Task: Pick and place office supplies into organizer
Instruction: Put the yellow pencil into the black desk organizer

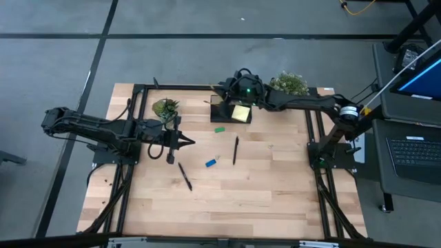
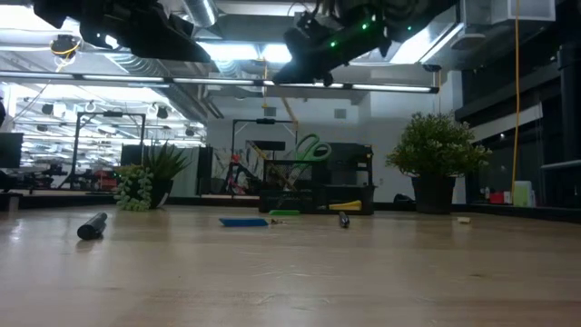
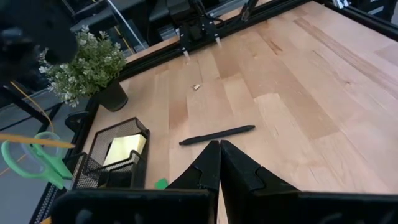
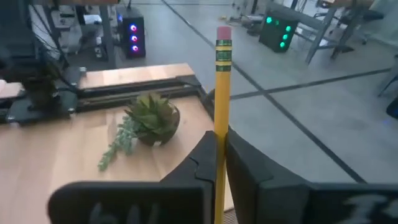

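The black organizer [image 1: 227,112] stands at the table's far middle with a yellow sticky-note pad [image 1: 240,113] in its lower tray and green-handled scissors [image 3: 34,160] upright in its taller section. My right gripper [image 1: 224,93] hovers over the organizer, shut on a yellow pencil [image 4: 222,93]. On the wood lie a green eraser [image 1: 219,129], a blue eraser [image 1: 211,162] and two black pens [image 1: 236,149] [image 1: 185,176]. My left gripper [image 1: 186,142] waits shut above the table's left part, holding nothing. My right gripper pinches the pencil's shaft [image 4: 220,146] between its two fingers [image 4: 199,162]. The pencil runs along the gap and sticks out well past the fingertips, its pink eraser end [image 4: 224,32] foremost. It is lifted clear of the table, above the organizer.
One potted plant [image 1: 165,108] stands at the far left and a second potted plant [image 1: 288,83] at the far right, behind the right arm. Black frame rails [image 1: 138,124] run along the table's left, far and right sides. Bare wood [image 1: 262,200] lies toward the near edge.
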